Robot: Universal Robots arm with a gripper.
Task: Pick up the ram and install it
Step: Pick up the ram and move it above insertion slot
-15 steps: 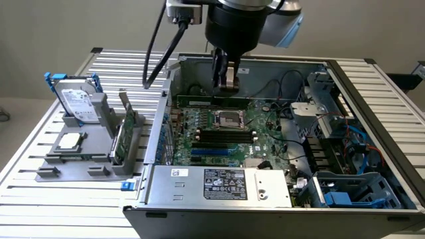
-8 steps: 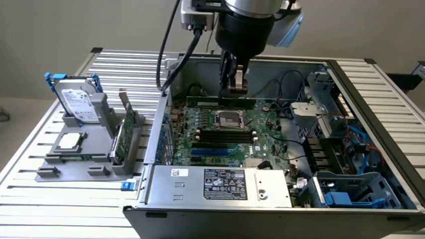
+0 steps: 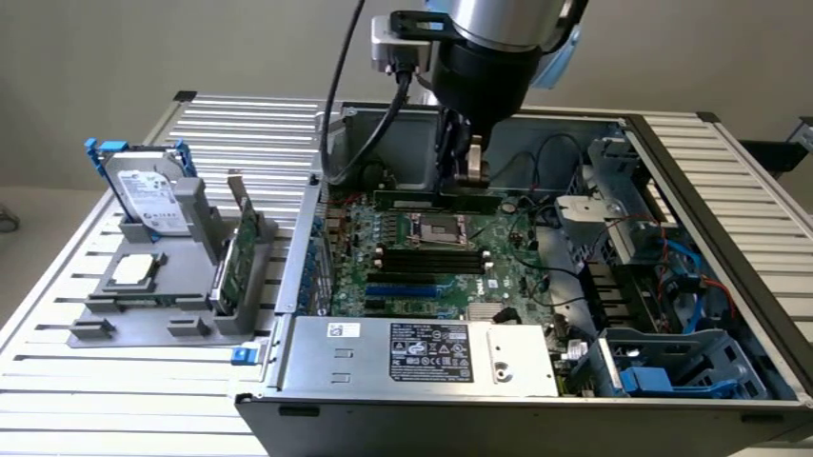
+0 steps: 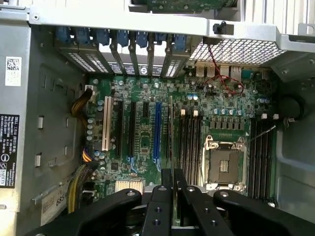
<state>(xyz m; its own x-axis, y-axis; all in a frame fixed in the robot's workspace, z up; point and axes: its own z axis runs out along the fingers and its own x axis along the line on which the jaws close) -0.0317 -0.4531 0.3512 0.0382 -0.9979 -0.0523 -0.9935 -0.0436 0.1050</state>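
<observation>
One ram stick is pinched in your end effector, over the open computer case.

Your end effector is closed on the flat sides of the ram near its middle, so the thing you need is already in hand, hanging clear above the motherboard toward the back of the case. Its long axis runs across the exterior view, left to right, parallel to the black memory slots that lie on the camera's side of the processor socket. In the wrist view the ram shows edge-on between the fingers. By my judgement its line runs just beside the slot bank rather than over it. Your arm stands vertical, wrist pointing straight down into the case.
</observation>
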